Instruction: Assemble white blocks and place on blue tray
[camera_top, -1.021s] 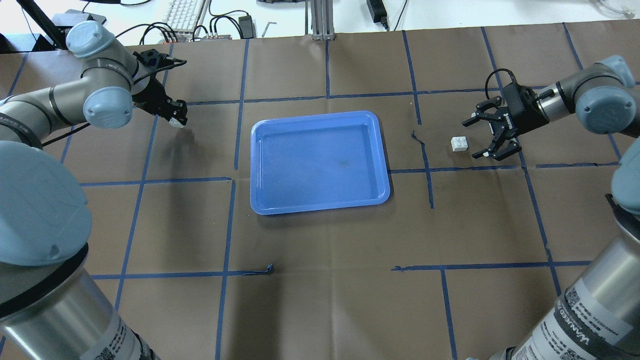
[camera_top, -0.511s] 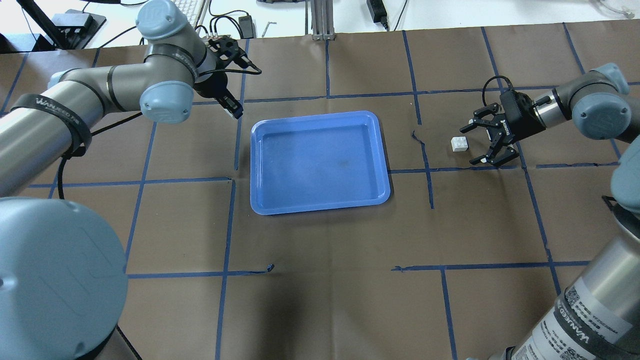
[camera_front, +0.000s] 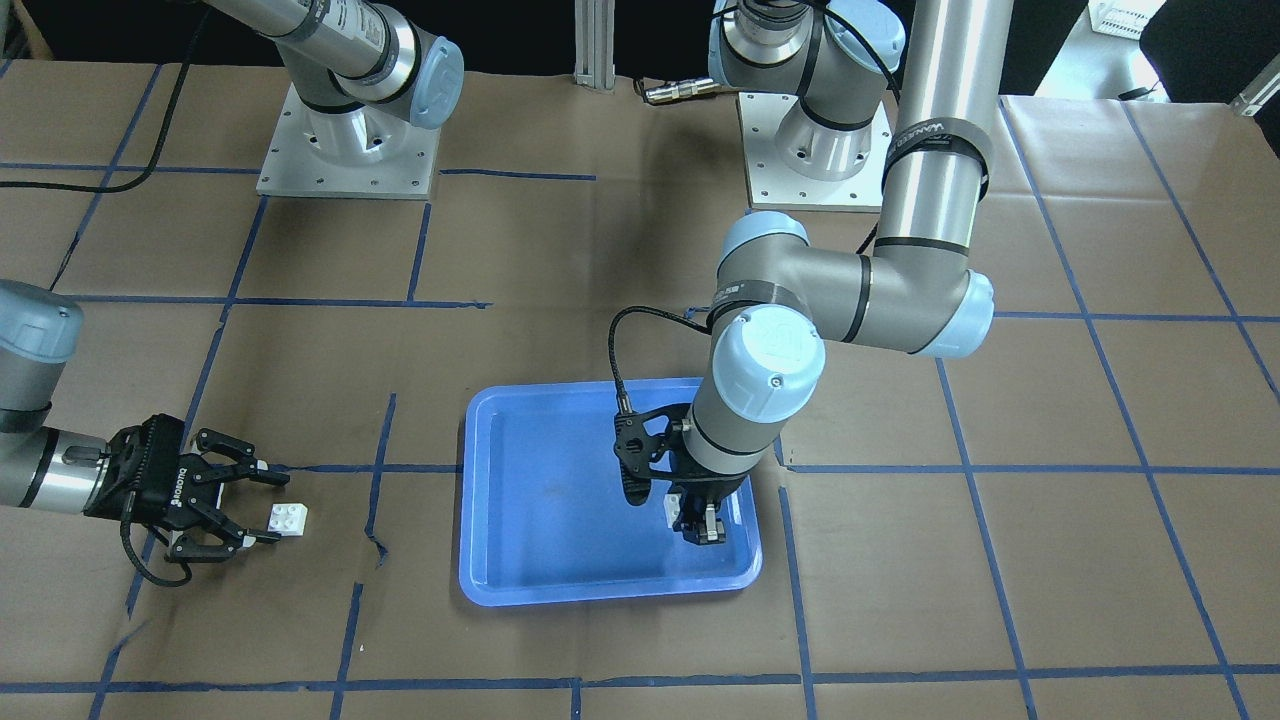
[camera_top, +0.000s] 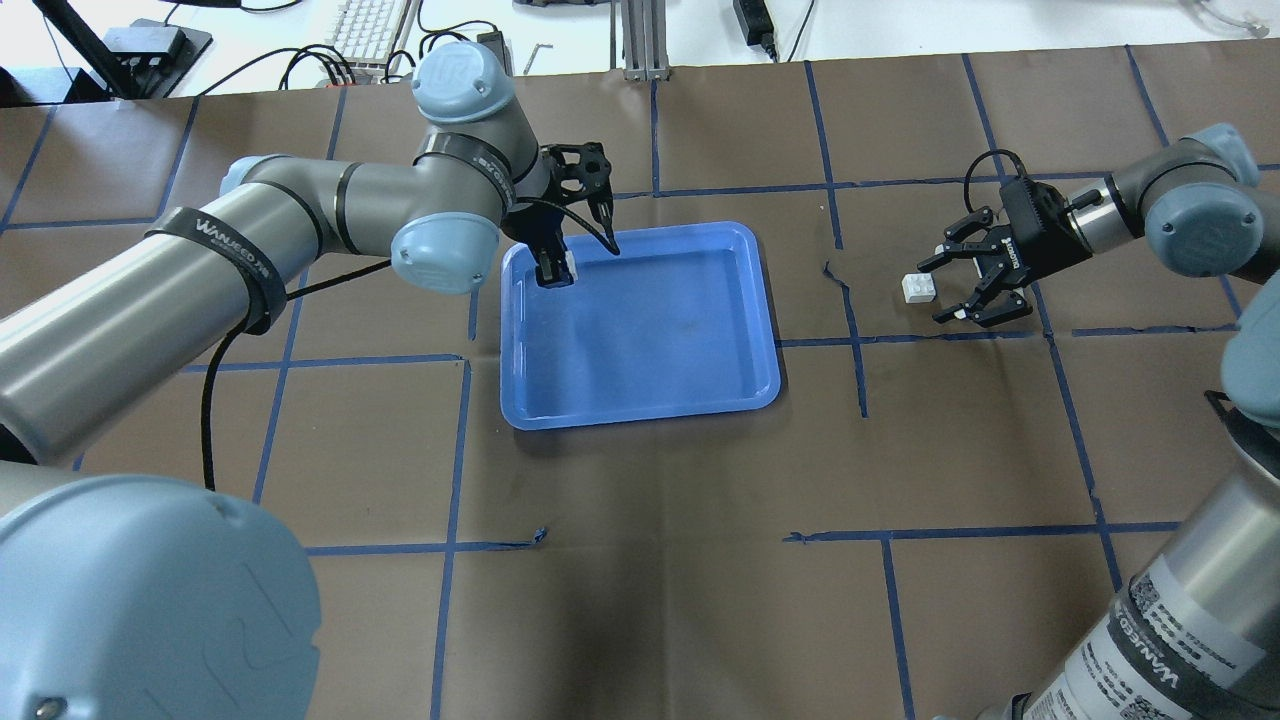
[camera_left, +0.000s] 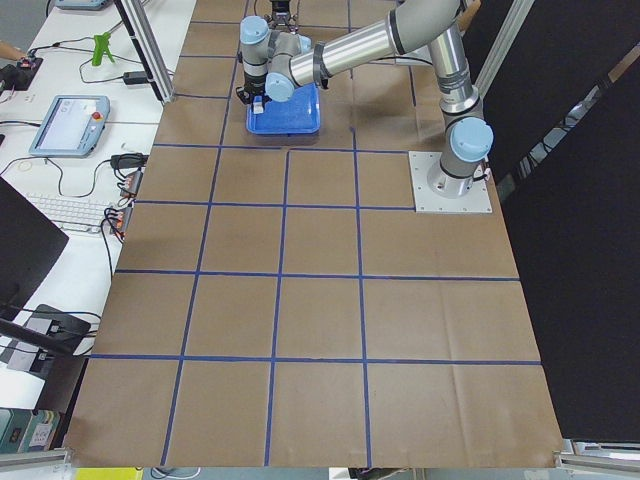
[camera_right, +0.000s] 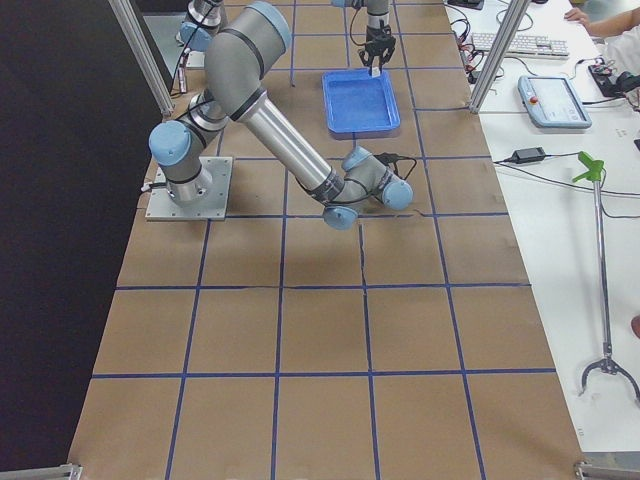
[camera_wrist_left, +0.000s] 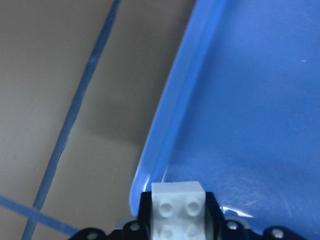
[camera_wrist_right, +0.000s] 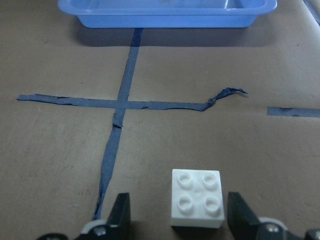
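Note:
The blue tray (camera_top: 640, 330) lies at the table's middle and also shows in the front view (camera_front: 560, 500). My left gripper (camera_top: 555, 268) is shut on a white block (camera_wrist_left: 178, 210) and holds it just above the tray's far left corner (camera_wrist_left: 250, 100). The second white block (camera_top: 918, 288) sits studs up on the brown paper right of the tray. My right gripper (camera_top: 945, 292) is open and low, with the block (camera_wrist_right: 196, 197) just in front of its two fingers (camera_wrist_right: 120, 217). In the front view this gripper (camera_front: 255, 505) is at the left beside the block (camera_front: 288, 518).
Brown paper with a blue tape grid covers the table. A curled strip of loose tape (camera_top: 832, 272) lies between the tray and the right block. A keyboard (camera_top: 370, 30) and cables lie beyond the far edge. The arm bases (camera_front: 345, 150) stand on the near side of the tray.
My left arm has swung right from the table's left side to over the tray's far left corner, carrying its white block. My right gripper has edged closer to the other block and stays open.

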